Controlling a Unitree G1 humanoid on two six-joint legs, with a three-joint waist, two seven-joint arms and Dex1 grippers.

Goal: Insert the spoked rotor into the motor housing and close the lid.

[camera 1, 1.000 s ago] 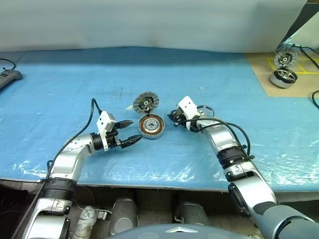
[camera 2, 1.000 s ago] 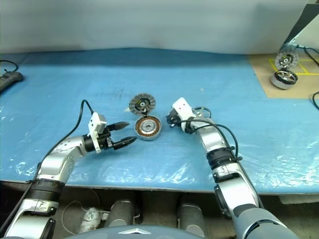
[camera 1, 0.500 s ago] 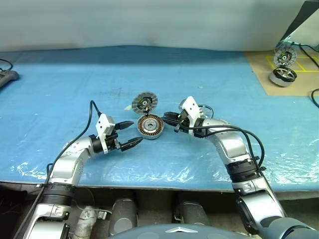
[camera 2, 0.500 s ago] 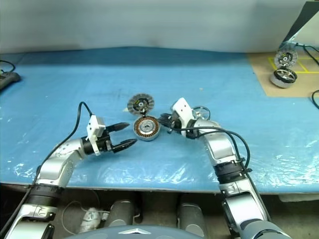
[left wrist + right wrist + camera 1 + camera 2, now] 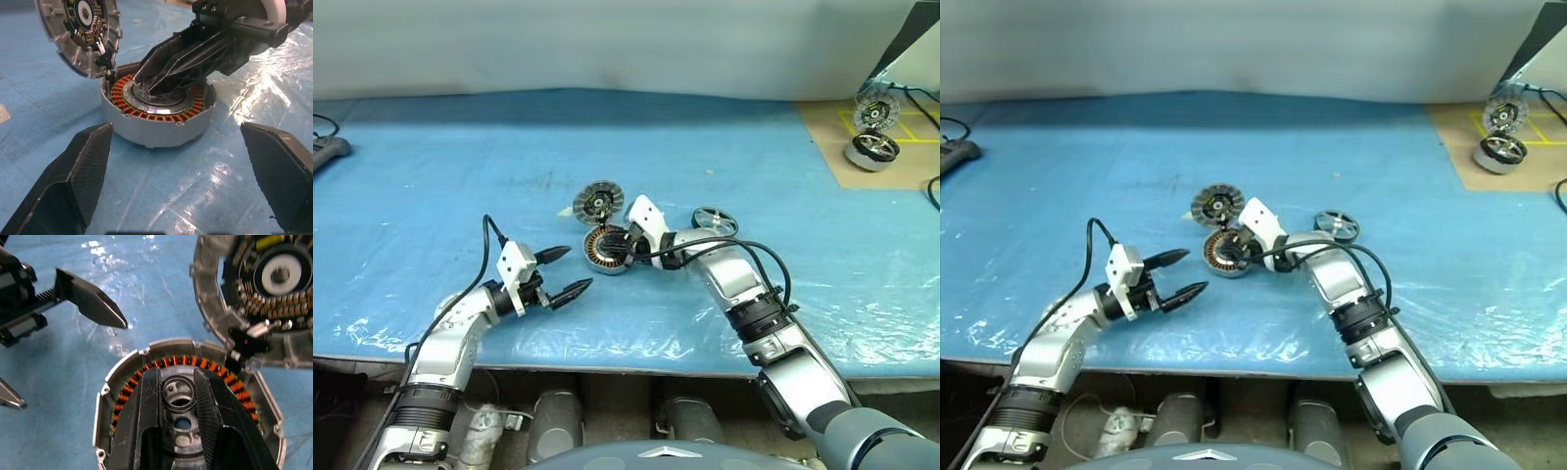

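Starting nearest: left gripper [image 5: 578, 269] hovering just above the tabletop [image 5: 431, 176], jaws released and spread wide, aimed at the motor housing [image 5: 146, 132] but well short of touching it. Worth bringing in to brace the silver wall, judging by how light and loose such a cup looks on slick plastic sheeting.

Next out, right gripper [image 5: 177, 374] low over the housing's centre, inside the ring of copper windings. Grasping a small ring, poised over the hub. No rotor carried.

Just beyond and to the right, behind the right forearm, spoked rotor [image 5: 715, 220] lying flat on the tabletop, apart from the housing and not yet fetched. Best taken by the dark rim, not the thin spokes, then held level and lowered with the shaft lined up on the central bore; tilting likely to scrape the windings.

Farthest, lid [image 5: 598, 203] standing tilted against the housing's far edge, ribbed face toward the camera. Leave open until the rotor seats fully, then fold down squarely.
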